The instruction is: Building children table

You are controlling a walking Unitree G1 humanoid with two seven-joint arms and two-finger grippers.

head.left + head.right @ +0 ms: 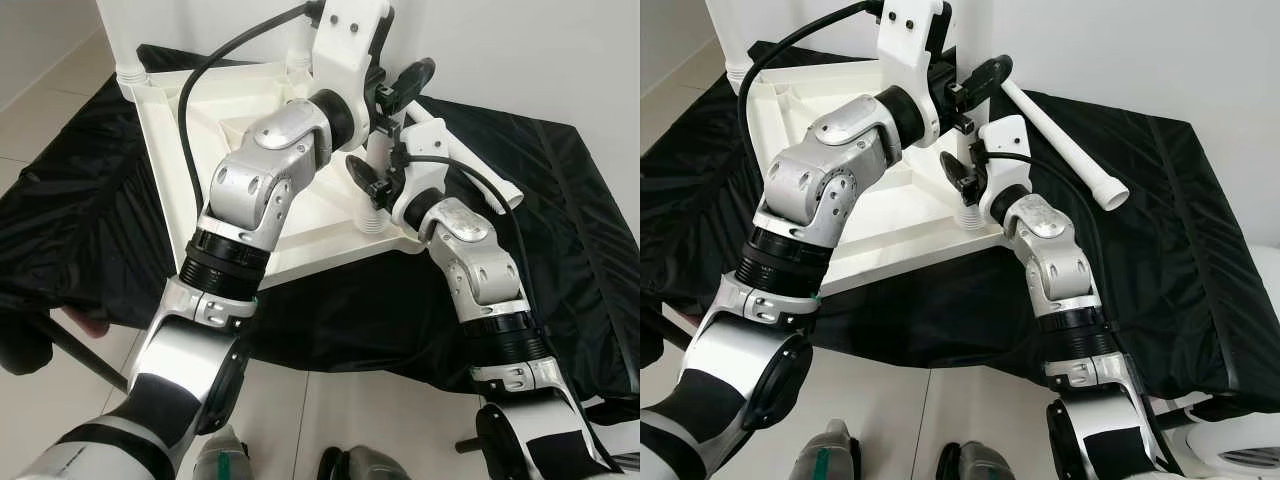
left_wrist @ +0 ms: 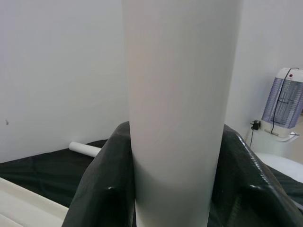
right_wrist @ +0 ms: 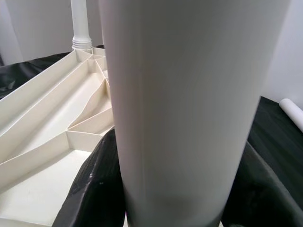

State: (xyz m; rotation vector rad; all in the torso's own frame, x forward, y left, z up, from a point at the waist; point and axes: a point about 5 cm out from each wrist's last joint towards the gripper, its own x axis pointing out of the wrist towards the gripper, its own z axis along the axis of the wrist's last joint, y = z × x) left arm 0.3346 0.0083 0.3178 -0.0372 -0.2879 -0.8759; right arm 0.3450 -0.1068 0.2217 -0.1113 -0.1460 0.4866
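The white table top lies upside down on a black cloth. At its near right corner a white table leg stands upright, its threaded base clear of the corner socket. My left gripper is shut on this leg higher up. My right gripper is shut on it lower down, just above the thread. In both wrist views the black fingers hug the leg's sides. A second leg stands upright at the far left corner. A third leg lies loose on the cloth to the right.
A white wall rises close behind the table top. Pale tiled floor lies in front of the cloth. A white appliance stands on the floor by the wall. A dark bar slants over the floor at the left.
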